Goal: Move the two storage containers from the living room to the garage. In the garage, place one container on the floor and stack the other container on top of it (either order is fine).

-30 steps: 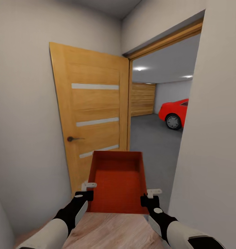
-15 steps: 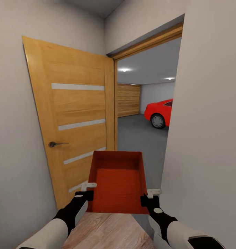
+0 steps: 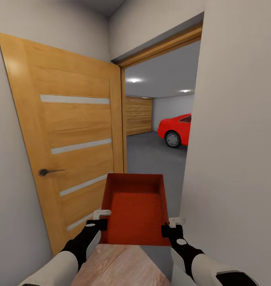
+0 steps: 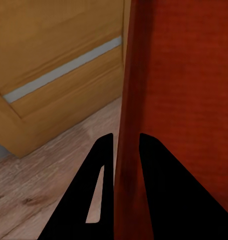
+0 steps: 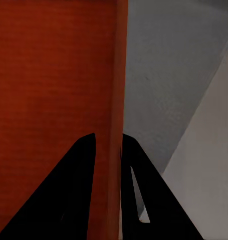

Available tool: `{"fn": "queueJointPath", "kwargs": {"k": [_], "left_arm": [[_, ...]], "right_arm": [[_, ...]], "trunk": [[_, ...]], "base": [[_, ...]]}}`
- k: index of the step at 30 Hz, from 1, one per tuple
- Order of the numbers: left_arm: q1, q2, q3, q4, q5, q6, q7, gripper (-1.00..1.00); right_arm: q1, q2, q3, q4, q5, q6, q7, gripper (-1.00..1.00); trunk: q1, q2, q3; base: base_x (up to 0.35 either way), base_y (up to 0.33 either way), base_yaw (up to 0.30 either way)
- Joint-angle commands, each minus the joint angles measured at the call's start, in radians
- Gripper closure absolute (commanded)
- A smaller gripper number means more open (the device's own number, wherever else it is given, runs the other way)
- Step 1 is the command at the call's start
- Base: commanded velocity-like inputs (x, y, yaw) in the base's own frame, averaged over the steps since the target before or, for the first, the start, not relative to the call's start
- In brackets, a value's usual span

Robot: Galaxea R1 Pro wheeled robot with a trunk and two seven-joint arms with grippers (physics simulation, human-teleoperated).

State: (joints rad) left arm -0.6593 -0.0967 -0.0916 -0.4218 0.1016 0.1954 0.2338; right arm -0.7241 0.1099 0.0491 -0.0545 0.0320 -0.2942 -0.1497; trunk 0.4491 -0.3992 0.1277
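container: orange-red storage container (image 3: pixel 136 210) held out in front of the robot, level, at the doorway
left gripper (image 3: pixel 100 219): pinched onto the bin's left wall, one finger each side of it (image 4: pixel 128 150)
right gripper (image 3: pixel 172 225): same deal, clamped on the right wall (image 5: pixel 116 145)
door: wooden door (image 3: pixel 68 139) swung open on the left
garage: past the frame, grey concrete floor (image 3: pixel 151 155), slatted garage door (image 3: pixel 138 115), red car (image 3: pixel 176 130)
underfoot: light wood planks (image 3: pixel 115 266)

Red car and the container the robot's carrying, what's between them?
Bare grey garage floor, seen through the open doorway in the head view, between the container and the red car.
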Motion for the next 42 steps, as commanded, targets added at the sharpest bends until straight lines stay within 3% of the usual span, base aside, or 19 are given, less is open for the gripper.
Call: {"fn": "queueJointPath", "kwargs": {"k": [1,20,34,42], "left_arm": [[0.000,0.003,0.080,-0.005,-0.017,-0.077,0.029,1.00],[0.000,0.003,0.081,-0.005,-0.017,-0.077,0.029,1.00],[0.000,0.003,0.080,-0.005,-0.017,-0.077,0.029,1.00],[0.000,0.003,0.079,-0.005,-0.017,-0.077,0.029,1.00]], "right_arm": [[0.000,0.000,-0.044,0.001,0.014,0.001,0.013,1.00],[0.000,0.000,-0.044,0.001,0.014,0.001,0.013,1.00],[0.000,0.000,-0.044,0.001,0.014,0.001,0.013,1.00],[0.000,0.000,-0.044,0.001,0.014,0.001,0.013,1.00]], "trunk": [[0.001,-0.001,0.000],[0.001,-0.001,0.000],[0.001,-0.001,0.000],[0.001,-0.001,0.000]], "base": [[0.310,0.065,-0.005],[0.314,0.140,-0.180],[0.298,0.220,-0.036],[0.297,0.222,-0.223]]}}
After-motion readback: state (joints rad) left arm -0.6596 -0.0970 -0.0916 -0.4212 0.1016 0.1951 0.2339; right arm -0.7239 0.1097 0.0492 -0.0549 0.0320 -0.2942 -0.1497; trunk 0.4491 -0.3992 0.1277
